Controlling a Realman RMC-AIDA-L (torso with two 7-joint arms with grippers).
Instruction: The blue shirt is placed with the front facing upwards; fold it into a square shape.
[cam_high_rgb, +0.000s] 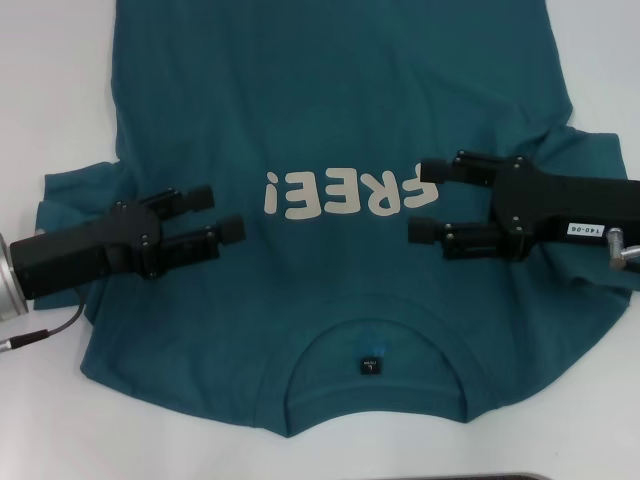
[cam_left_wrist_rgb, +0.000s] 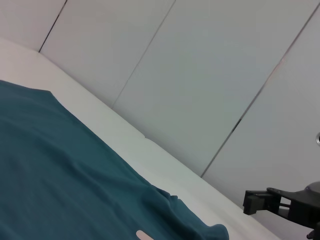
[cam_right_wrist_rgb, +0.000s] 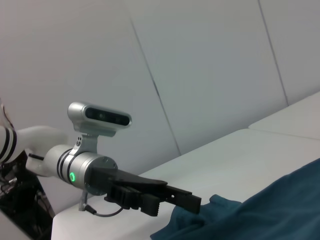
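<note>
Teal-blue cotton T-shirt (cam_high_rgb: 330, 130) with white "FREE!" lettering (cam_high_rgb: 350, 193) lay flat, front up, on the white desk (cam_high_rgb: 40, 100). Left gripper (cam_high_rgb: 222, 213) and right gripper (cam_high_rgb: 428, 197) flanked the lettering, fingers parted and holding nothing, with both sleeves bunched beneath the arms.

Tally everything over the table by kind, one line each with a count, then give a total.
Shirts: 1, the blue shirt, front up, collar nearest the robot.
Grippers: 2, the left gripper and the right gripper, both open above the shirt beside the lettering.
Tables: 1, the white table.
Total: 4
</note>
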